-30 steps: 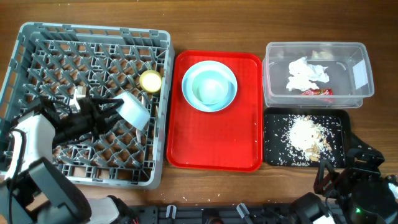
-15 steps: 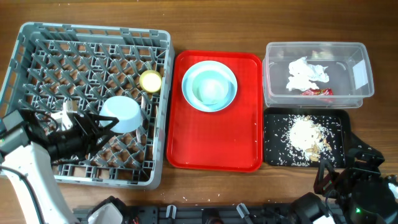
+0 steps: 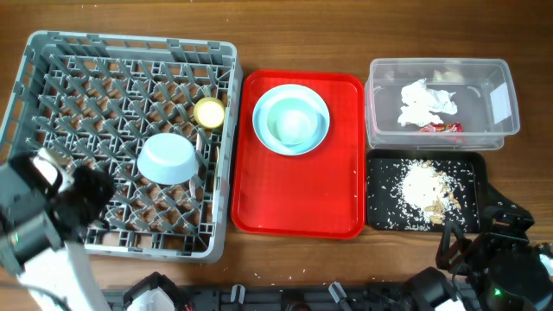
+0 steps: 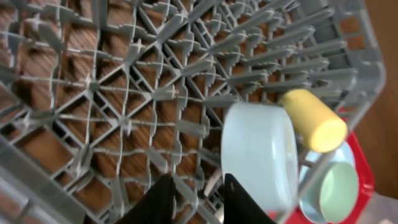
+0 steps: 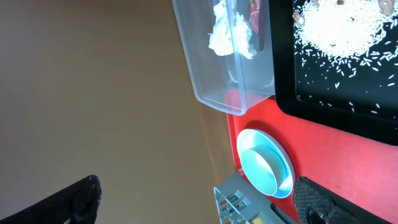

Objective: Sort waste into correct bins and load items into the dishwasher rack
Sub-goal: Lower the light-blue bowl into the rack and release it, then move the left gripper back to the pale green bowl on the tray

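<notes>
Found left gripper (image 4: 198, 186) narrowly parted and empty, lower left overhead, with the unloaded bowl (image 3: 294, 126) up-right of it in the rack.

Overhead looks straight down; left wrist views the same rack (image 4: 93, 84) closely.

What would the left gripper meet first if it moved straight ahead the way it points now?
Probably the pegs of the dishwasher rack, just ahead of the left gripper. The light blue bowl stands slightly beside that line, though depth is unclear.
</notes>
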